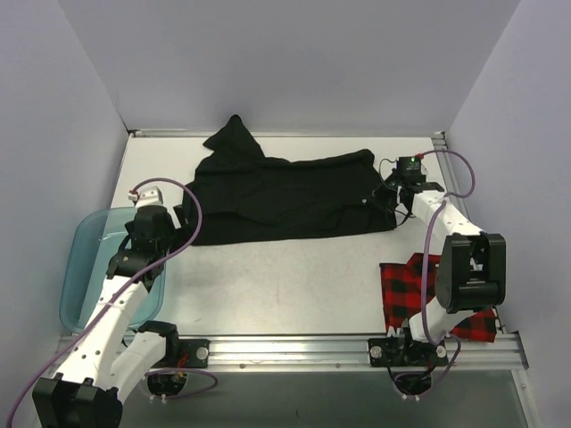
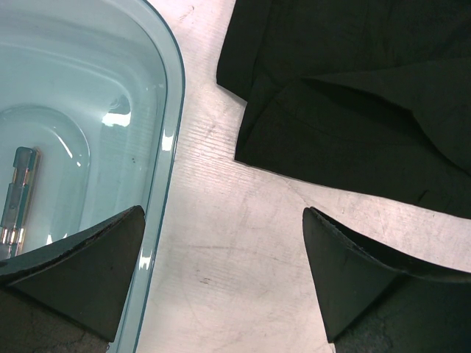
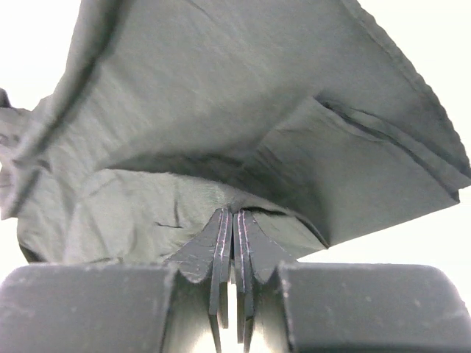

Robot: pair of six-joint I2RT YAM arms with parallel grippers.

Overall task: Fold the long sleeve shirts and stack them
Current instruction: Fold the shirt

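The right gripper (image 3: 233, 218) is clamped on the black shirt (image 1: 285, 192). Its two fingers are pressed together with a fold of cloth pinched between them, at the right edge of the shirt. The left gripper (image 2: 223, 212) is spread wide and holds nothing. It hangs over the bare table (image 2: 221, 250), with one finger above the rim of the tub (image 2: 174, 110) and the other near the left corner of the black shirt.

The tub stands at the left edge of the table. A small slim thing (image 2: 18, 193) shows through its clear bottom; I cannot tell if it lies inside or under.

The black shirt lies on the far half of the table, with its long axis from left to right, and one peak of cloth points to the back wall. The checked shirt (image 1: 406, 283) lies at the near right, partly hidden by the right arm.

The right arm reaches far forward, and the left arm bends over the tub.
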